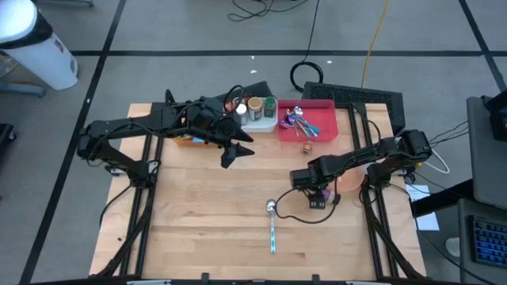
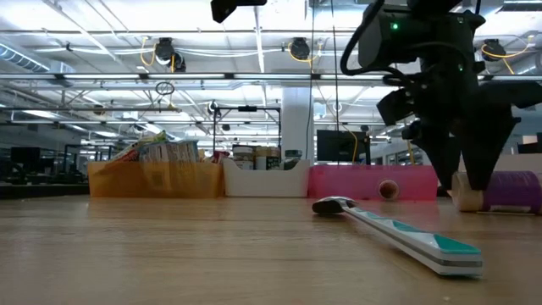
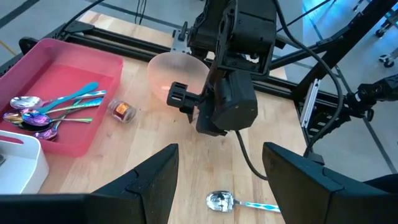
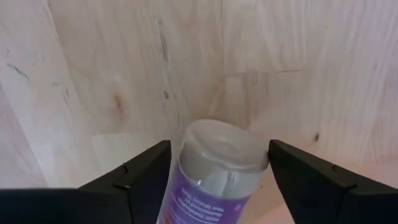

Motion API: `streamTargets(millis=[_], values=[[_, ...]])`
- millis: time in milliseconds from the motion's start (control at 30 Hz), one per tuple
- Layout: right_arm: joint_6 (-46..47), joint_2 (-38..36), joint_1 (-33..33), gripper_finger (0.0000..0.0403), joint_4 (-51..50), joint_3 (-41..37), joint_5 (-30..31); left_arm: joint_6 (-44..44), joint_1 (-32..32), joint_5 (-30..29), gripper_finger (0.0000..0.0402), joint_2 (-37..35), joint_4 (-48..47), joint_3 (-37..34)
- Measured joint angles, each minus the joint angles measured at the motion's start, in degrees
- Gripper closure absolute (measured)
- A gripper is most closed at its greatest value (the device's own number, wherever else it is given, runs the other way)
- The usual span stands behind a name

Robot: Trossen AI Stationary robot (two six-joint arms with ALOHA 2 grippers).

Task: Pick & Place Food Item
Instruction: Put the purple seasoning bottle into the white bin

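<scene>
Spoon just beside right gripper; bowl behind.

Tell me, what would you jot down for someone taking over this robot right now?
Left end effector: open, empty, hovering near the pink tray.
Right end effector: open, fingers either side of the purple-labelled tub, which lies on its side on the table by the pink bowl.
Done: lined up on the tub.
Left: grip, lift and place it; the pictures do not show where.

Spoon near right gripper
</scene>
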Motion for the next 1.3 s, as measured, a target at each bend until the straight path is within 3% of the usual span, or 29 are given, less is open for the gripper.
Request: streamTargets(millis=[367, 833, 1033, 1300], values=[[0.4, 0.0, 0.0, 0.0225, 0.9, 0.3, -3.0, 0.2, 0.0, 0.0, 0.0160, 0.0, 0.0, 0.0], [1.4, 0.0, 0.0, 0.0219, 3.4, 0.3, -3.2, 0.4, 0.0, -0.1, 0.0160, 0.0, 0.0, 0.0], [4.5, -1.3, -1.1, 0.0201, 4.6, 0.7, -10.0, 0.4, 0.0, -0.1, 0.0160, 0.0, 0.0, 0.0], [4.4, -8.7, -5.2, 0.0163, 5.3, 4.0, -12.4, 0.4, 0.0, -0.1, 0.0160, 0.0, 0.0, 0.0]])
